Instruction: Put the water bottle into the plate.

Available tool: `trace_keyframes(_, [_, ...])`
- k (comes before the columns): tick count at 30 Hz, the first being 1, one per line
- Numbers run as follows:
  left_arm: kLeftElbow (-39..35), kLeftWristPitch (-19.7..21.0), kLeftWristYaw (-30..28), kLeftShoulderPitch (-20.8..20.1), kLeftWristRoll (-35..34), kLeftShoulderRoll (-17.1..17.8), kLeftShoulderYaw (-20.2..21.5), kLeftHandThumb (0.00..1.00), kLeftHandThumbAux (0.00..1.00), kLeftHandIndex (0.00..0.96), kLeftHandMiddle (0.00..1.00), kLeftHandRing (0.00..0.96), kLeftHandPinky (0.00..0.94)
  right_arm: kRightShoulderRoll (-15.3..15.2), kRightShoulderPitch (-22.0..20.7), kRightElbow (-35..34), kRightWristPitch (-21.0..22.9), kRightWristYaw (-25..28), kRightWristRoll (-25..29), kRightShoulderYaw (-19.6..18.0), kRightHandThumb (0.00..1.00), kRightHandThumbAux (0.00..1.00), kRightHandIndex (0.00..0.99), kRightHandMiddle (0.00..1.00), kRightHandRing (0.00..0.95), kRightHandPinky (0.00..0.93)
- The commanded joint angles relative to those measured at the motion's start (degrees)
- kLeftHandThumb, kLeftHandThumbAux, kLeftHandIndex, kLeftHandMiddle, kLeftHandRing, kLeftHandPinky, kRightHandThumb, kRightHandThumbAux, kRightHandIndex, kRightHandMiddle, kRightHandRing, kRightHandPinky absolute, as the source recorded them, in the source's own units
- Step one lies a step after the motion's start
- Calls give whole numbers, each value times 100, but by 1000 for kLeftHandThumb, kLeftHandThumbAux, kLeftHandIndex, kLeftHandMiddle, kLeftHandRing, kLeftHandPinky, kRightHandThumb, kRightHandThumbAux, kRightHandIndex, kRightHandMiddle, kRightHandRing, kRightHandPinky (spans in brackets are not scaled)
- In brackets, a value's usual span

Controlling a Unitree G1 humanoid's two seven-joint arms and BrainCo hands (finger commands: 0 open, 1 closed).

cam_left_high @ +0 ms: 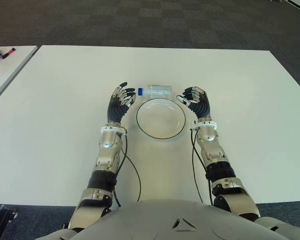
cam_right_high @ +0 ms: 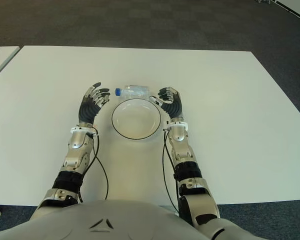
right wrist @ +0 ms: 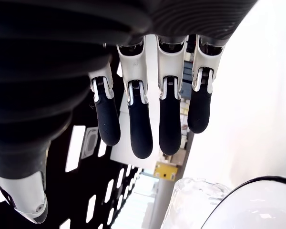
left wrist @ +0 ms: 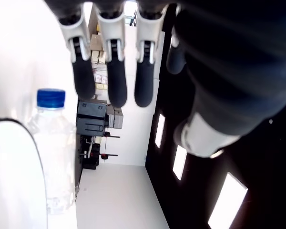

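The bottle [cam_left_high: 156, 91] lies on its side on the desk [cam_left_high: 60, 110], just behind the plate [cam_left_high: 161, 118], blue cap towards the left hand [cam_left_high: 121, 101]. It sits between the left hand and the right hand [cam_left_high: 196, 100]. Both hands' fingers [left wrist: 107, 71] are loosely spread, gripping nothing and clear of the bottle.

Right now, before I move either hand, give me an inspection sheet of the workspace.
Surface: white table, bare around the work area.
Job's things: water bottle lying on its side just beyond the plate, blue cap toward the left hand; plate empty.
Clutter: markers on a neighbouring table at far left.
Hands: left hand left of plate, right hand right of it, both open, holding nothing.
Cables: black cables along both forearms.
Surroundings: dark carpet.
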Motion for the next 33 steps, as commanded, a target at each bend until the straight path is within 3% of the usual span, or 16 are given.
trace_keyframes(1, [-183,285,132,183,-20,-252,-33,384,772,180,315,319,334,108,253,-305,357,105,91,21,940,673,390,468,443,342])
trace_keyframes(5, [-242,434,178,236,-48,-248,-7,384,777,175,292,295,309,153,389,-459,533,185,81,47,851,691,386,458,334,288])
trace_keyframes(9, [-154,537,226,229,-106,-260,54,391,784,166,263,265,280,177,382,-327,691,334,124,63,717,723,395,270,234,216])
trace_keyframes(10, [-115,550,239,218,-116,-262,72,394,785,159,254,256,271,187,354,-255,718,367,142,60,597,726,303,232,205,191])
trace_keyframes(12, [-38,568,272,200,-130,-271,107,398,787,151,244,246,261,210,221,39,701,408,188,30,484,732,217,193,174,167])
trace_keyframes(16, [152,587,399,151,-130,-303,192,405,788,135,222,222,240,229,72,348,734,554,366,-66,361,743,126,132,123,143])
trace_keyframes(24, [362,514,523,114,-65,-269,209,367,795,106,187,188,212,237,99,412,828,799,652,-170,263,748,79,81,81,121])
trace_keyframes(33, [455,495,511,99,-74,-245,204,329,807,98,170,170,199,313,144,381,868,945,869,-293,233,729,50,54,58,104])
